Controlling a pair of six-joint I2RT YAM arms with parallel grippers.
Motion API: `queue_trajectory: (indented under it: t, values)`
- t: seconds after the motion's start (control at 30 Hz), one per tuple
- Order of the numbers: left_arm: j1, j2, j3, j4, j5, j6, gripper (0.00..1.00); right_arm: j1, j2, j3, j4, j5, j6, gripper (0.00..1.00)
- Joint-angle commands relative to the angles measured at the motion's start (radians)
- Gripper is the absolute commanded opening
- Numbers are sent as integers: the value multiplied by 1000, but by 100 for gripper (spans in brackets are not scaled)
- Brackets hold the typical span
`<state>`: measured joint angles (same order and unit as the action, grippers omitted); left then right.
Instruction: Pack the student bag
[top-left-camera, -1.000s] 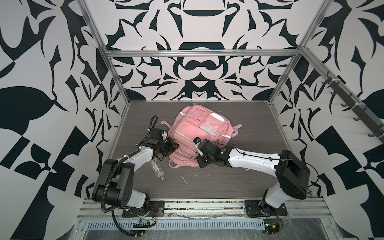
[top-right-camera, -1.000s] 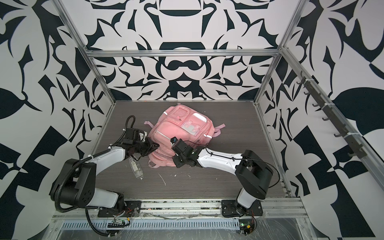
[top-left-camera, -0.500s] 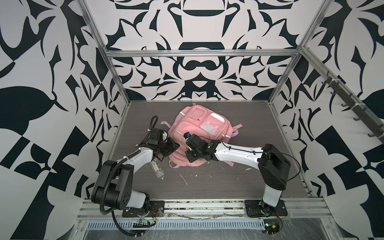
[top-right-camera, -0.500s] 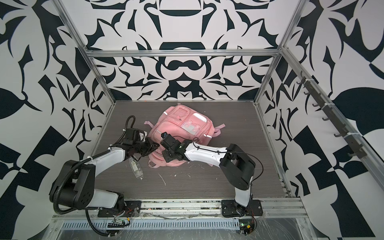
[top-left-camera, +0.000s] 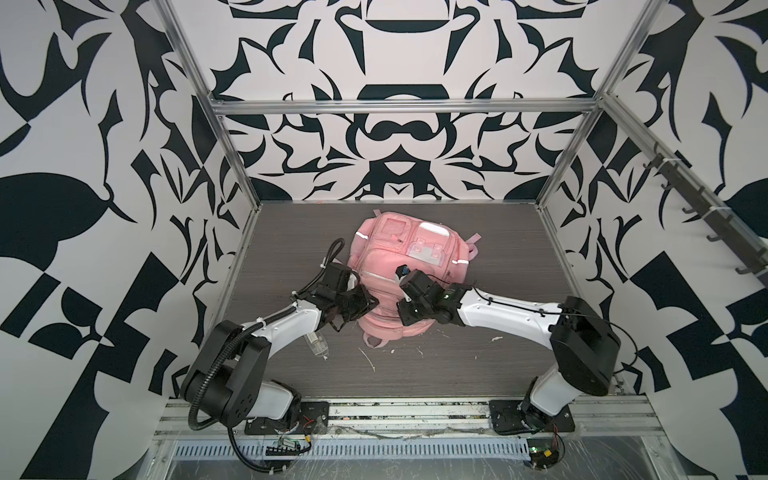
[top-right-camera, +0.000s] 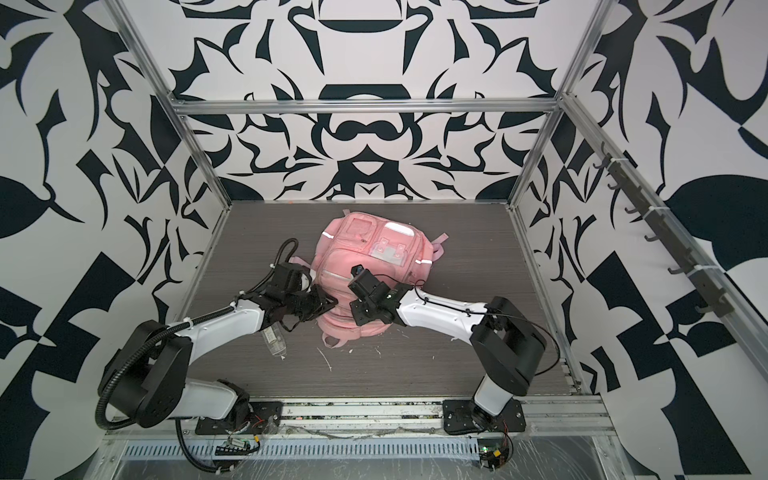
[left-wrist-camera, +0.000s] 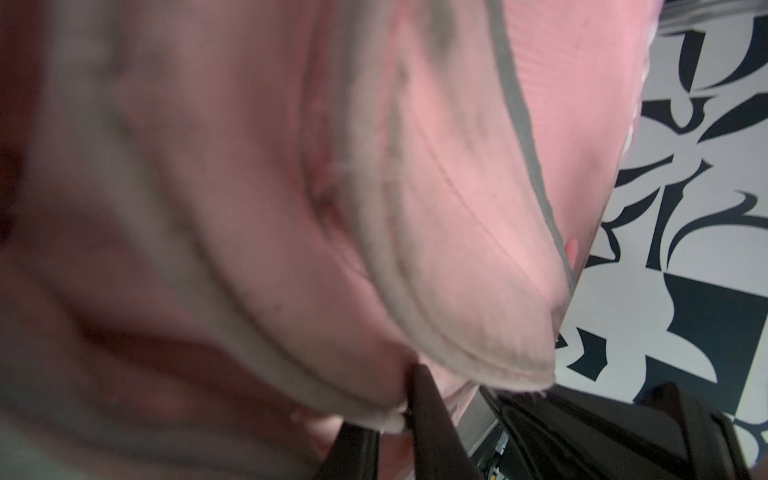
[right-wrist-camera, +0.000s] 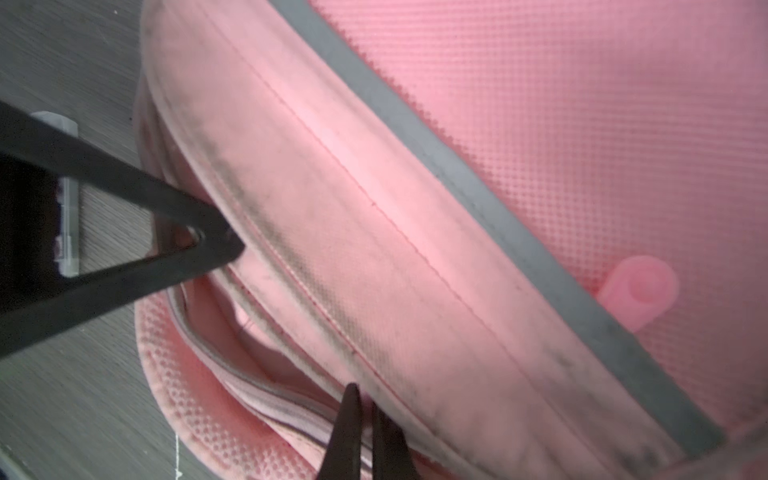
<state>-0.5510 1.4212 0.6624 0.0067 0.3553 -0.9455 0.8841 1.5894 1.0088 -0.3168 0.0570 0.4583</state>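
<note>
Left fingers (left-wrist-camera: 432, 424), right fingers (right-wrist-camera: 347, 436) pinch student bag (top-left-camera: 386, 266) opening edge.

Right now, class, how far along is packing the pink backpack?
Done: the large soft pink fabric backpack gapes open at its main zip. In hand: the left pincer pinches its rim; the right pincer is shut at the zip edge. Left: the clear plastic bottle lies outside on the dark wood-grain table, unpacked.

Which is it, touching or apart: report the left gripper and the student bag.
Touching. The left wrist view shows the left gripper closed on a folded edge of the student bag, with pink fabric pinched between its fingers.
</note>
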Motion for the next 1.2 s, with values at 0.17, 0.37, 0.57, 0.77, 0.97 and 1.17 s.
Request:
queue_trajectory:
  t: [0.17, 0.37, 0.57, 0.77, 0.97, 1.17]
  values:
    - [-237, 146, 120, 14, -54, -24, 20, -75, -195, -121, -58, 33, 2, 0]
    - [-276, 219, 186, 38, -53, -33, 20, -78, -221, -130, -57, -38, 6, 0]
    - [-277, 247, 213, 47, -52, -33, 20, -62, -208, -129, -20, -107, 3, 0]
    - [-277, 264, 212, 57, -39, -37, 20, -36, -171, -98, 15, -173, 2, 0]
    - [-273, 244, 203, 34, -41, -18, 24, -38, -161, -97, 29, -145, 11, 0]
    - [-268, 155, 206, -129, -143, 107, 34, -61, -204, -117, 2, -114, 8, 0]
